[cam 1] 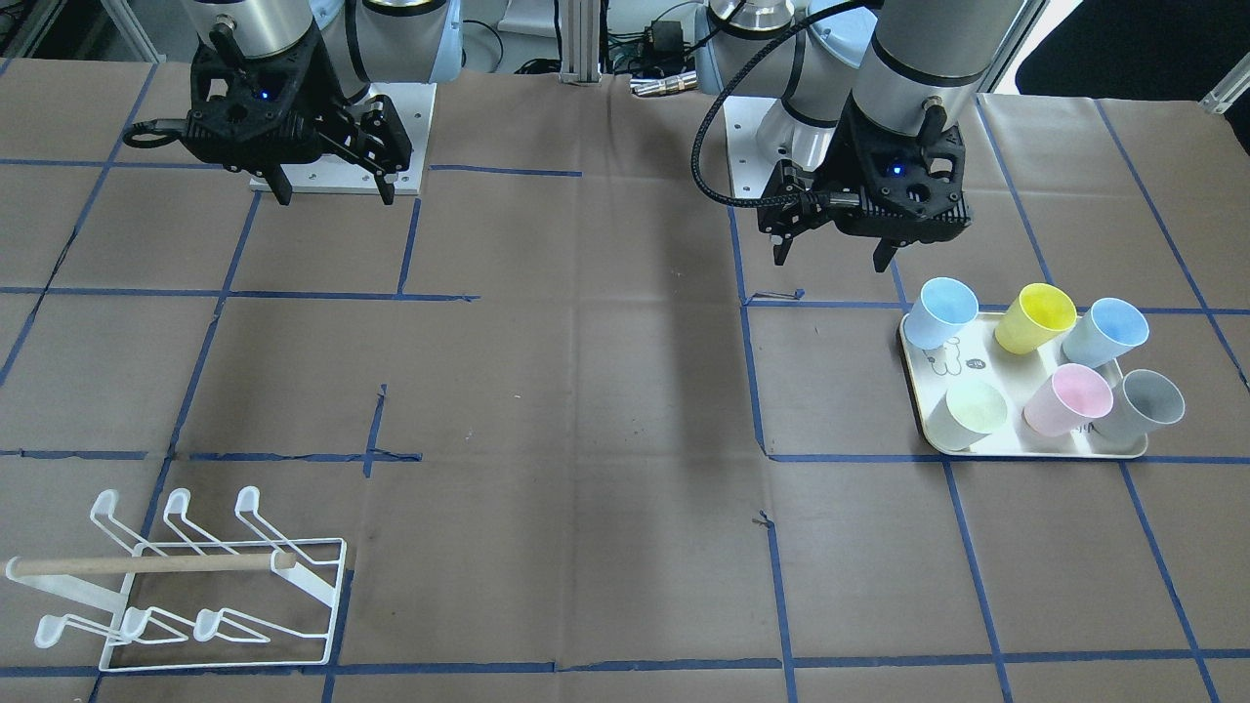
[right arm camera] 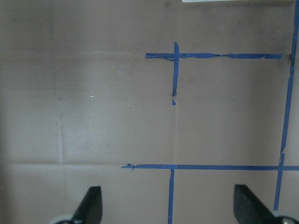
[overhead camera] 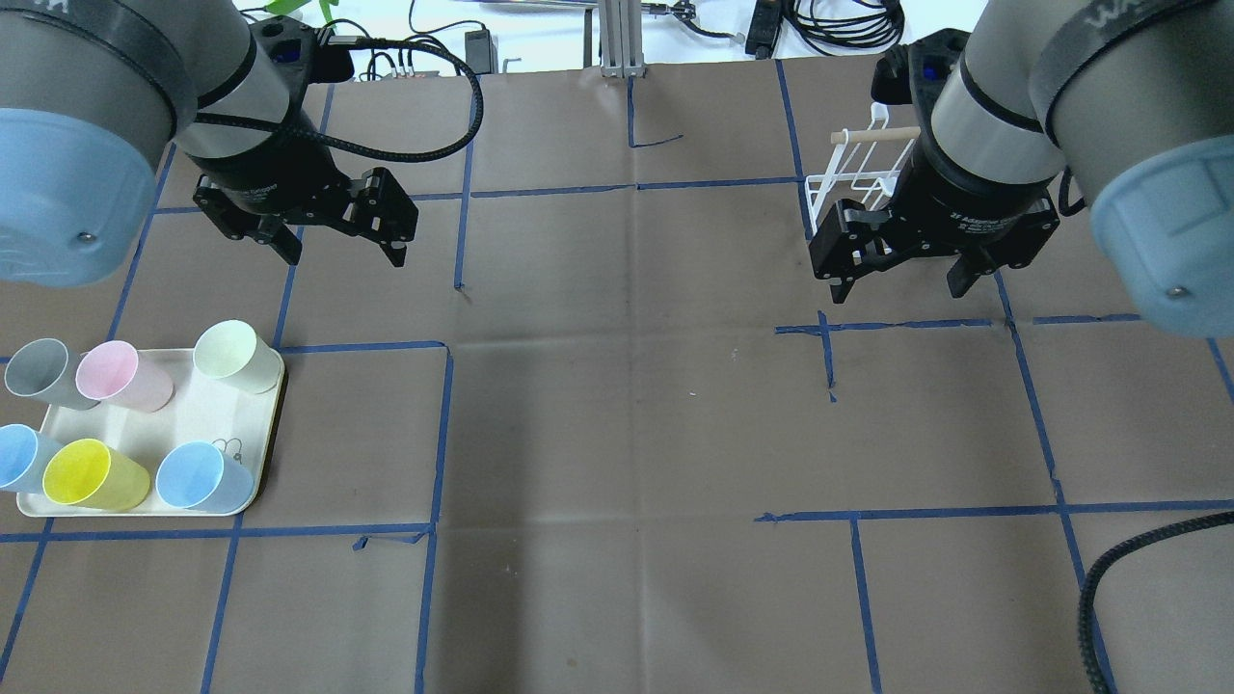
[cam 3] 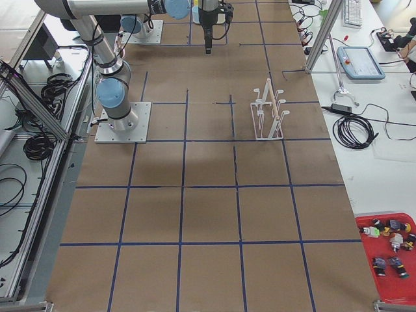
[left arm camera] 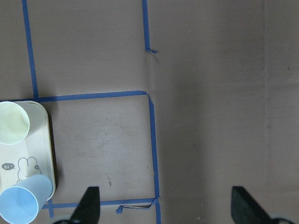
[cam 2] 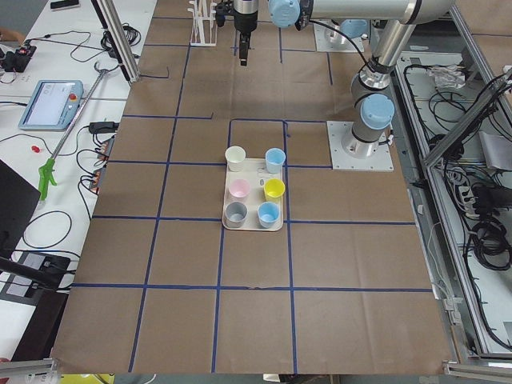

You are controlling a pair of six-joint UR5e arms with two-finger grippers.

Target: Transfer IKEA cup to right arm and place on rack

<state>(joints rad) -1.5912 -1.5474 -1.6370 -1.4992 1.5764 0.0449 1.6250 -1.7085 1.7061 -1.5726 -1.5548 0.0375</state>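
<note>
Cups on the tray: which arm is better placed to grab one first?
Left. The open left gripper hangs close to the tray, on its own side. The right gripper, also open, is far off on the side of the rack.

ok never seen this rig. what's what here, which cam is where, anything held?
Two robot arms share a brown paper-covered table gridded with blue tape. One camera looks from behind the robot, one faces it, two sit at the table's ends, and one rides each wrist looking down past the fingers. On the robot's left, a cream rectangular tray carries six pastel plastic cups, mouths up. On its right stands a white wire rack with a wooden dowel. The left end effector and the right end effector both hang open above the table, holding nothing.
</note>
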